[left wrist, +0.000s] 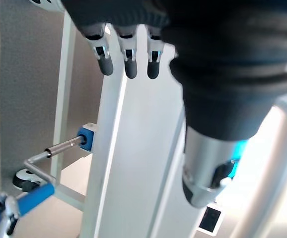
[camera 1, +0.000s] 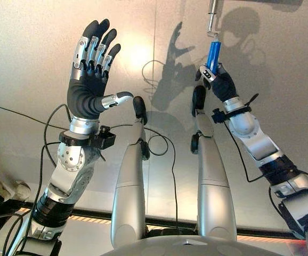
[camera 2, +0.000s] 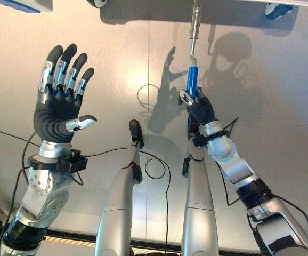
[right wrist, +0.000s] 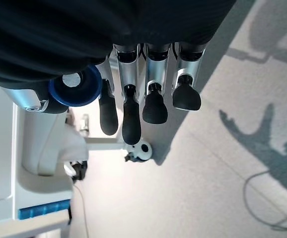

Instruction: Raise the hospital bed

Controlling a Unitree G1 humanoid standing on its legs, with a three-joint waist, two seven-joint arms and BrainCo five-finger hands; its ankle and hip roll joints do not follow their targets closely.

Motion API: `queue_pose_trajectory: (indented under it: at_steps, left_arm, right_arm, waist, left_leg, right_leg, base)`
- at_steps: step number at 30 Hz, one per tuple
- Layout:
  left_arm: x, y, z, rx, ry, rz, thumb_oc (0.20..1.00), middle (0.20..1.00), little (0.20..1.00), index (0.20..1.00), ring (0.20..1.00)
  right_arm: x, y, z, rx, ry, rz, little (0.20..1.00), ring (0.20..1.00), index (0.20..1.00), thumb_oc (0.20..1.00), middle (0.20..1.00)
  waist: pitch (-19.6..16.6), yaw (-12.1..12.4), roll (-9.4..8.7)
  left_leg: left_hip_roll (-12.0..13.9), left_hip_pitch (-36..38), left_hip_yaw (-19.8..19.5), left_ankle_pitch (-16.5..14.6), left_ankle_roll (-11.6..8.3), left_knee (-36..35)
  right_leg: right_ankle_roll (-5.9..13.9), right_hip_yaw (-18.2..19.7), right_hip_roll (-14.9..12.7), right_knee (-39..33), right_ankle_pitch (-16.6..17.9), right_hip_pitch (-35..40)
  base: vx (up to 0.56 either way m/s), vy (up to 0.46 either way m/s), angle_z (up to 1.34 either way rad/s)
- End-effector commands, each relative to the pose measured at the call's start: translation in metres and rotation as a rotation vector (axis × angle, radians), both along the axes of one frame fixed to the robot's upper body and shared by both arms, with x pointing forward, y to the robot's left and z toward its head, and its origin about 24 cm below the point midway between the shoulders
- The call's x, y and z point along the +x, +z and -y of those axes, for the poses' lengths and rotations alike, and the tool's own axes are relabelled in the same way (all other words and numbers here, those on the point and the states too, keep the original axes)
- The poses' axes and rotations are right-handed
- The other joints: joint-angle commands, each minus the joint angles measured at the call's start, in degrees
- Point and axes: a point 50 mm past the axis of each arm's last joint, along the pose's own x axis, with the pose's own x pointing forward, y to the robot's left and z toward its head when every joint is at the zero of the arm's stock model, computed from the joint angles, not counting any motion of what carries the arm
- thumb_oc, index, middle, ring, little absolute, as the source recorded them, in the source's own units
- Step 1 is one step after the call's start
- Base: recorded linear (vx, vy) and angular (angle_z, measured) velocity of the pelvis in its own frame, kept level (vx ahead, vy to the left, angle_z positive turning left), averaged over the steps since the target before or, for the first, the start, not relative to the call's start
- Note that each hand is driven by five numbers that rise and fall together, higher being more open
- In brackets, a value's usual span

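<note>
Nearest the camera, at about ten o'clock in the head views, the robot's left hand (camera 1: 90,80) is raised with its palm facing the camera, fingers straight and spread apart, thumb sticking out to the side, holding nothing. In its own wrist view the same fingers (left wrist: 128,59) hang straight and free in front of the white bed frame (left wrist: 108,163), touching nothing. Further out, at about one o'clock, the right hand (camera 1: 218,80) is closed around the blue crank handle (camera 1: 213,55) of the hospital bed, with fingers and thumb wrapped round its lower end. The handle stands nearly upright above the hand. In the right wrist view the round blue end of the handle (right wrist: 75,87) shows between the thumb side and the palm, while the dark-tipped fingers (right wrist: 131,124) curve downward beside it. Just beyond the top of the blue handle, at about twelve o'clock, a silver metal crank rod (camera 2: 195,26) runs on toward the underside of the bed. The left wrist view shows this crank from the side: the blue grip (left wrist: 34,196), a bent silver rod (left wrist: 59,148), and a blue block (left wrist: 88,136) where the rod meets the frame. A bed castor wheel (right wrist: 142,148) sits on the pale grey floor (right wrist: 223,188) beyond.
</note>
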Motion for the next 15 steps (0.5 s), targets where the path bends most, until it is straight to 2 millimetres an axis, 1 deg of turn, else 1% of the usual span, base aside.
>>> queue_pose_trajectory:
  at_steps: [1,3,4,5,9,12,15]
  left_arm:
    - [-0.016,0.013,-0.002,-0.053,-0.023,0.088,1.000,1.000,1.000,1.000,1.000]
    - [-0.016,0.012,-0.003,-0.055,-0.022,0.082,1.000,1.000,1.000,1.000,1.000]
    - [-0.016,0.012,-0.003,-0.055,-0.022,0.082,1.000,1.000,1.000,1.000,1.000]
    - [-0.015,0.013,-0.001,-0.063,-0.041,0.078,1.000,1.000,1.000,1.000,1.000]
    - [-0.013,0.013,0.002,-0.078,-0.064,0.065,1.000,1.000,1.000,1.000,1.000]
    - [-0.011,0.014,0.005,-0.073,-0.076,0.069,1.000,1.000,1.000,1.000,1.000]
    - [-0.011,0.014,0.005,-0.076,-0.071,0.068,1.000,1.000,1.000,1.000,1.000]
  right_arm:
    - [0.017,0.017,-0.005,0.042,-0.037,0.022,0.200,0.200,0.200,0.200,0.200]
    - [0.029,0.014,-0.002,0.047,-0.085,-0.017,0.200,0.200,0.200,0.200,0.200]
    - [0.029,0.014,-0.002,0.047,-0.085,-0.017,0.200,0.200,0.200,0.200,0.200]
    - [0.043,0.011,0.002,0.010,-0.158,-0.067,0.200,0.200,0.200,0.200,0.200]
    - [0.062,0.015,0.002,0.010,-0.229,-0.119,0.200,0.200,0.200,0.200,0.200]
    - [0.068,0.021,-0.009,-0.005,-0.212,-0.126,0.200,0.200,0.200,0.200,0.200]
    - [0.069,0.021,-0.013,-0.002,-0.201,-0.132,0.200,0.200,0.200,0.200,0.200]
  waist:
    - [-0.6,1.1,-0.93]
    - [-0.6,1.4,-0.85]
    - [-0.6,1.4,-0.86]
    - [-0.6,1.9,-0.79]
    - [-0.6,2.6,-0.54]
    - [-0.6,3.0,-0.39]
    - [-0.6,3.1,-0.32]
  left_leg:
    - [-2.9,0.4,0.8,-5.3,2.55,4.6]
    - [-2.9,0.4,0.8,-5.3,2.51,4.5]
    - [-2.9,0.4,0.8,-5.3,2.51,4.5]
    - [-3.0,0.4,0.7,-5.4,2.50,4.6]
    - [-3.1,0.2,0.5,-5.5,2.53,4.7]
    - [-3.2,0.0,0.4,-5.5,2.53,4.8]
    - [-3.2,-0.1,0.3,-5.5,2.58,5.0]
  right_leg:
    - [5.36,-0.7,-0.5,-1.7,-1.4,3.8]
    - [5.37,-0.8,-0.6,-1.7,-1.4,3.8]
    - [5.37,-0.8,-0.6,-1.7,-1.4,3.8]
    - [5.36,-1.0,-0.7,-1.8,-1.4,4.0]
    - [5.35,-1.2,-0.8,-1.9,-1.3,4.0]
    - [5.30,-1.2,-0.9,-1.9,-1.4,3.9]
    - [5.23,-1.3,-0.9,-1.8,-1.5,3.9]
  base:
    - [0.00,0.000,0.00]
    - [0.00,0.000,0.00]
    - [0.00,0.000,0.00]
    - [0.00,0.000,0.00]
    - [0.00,0.000,0.00]
    - [0.00,0.003,0.02]
    - [0.01,0.024,0.13]
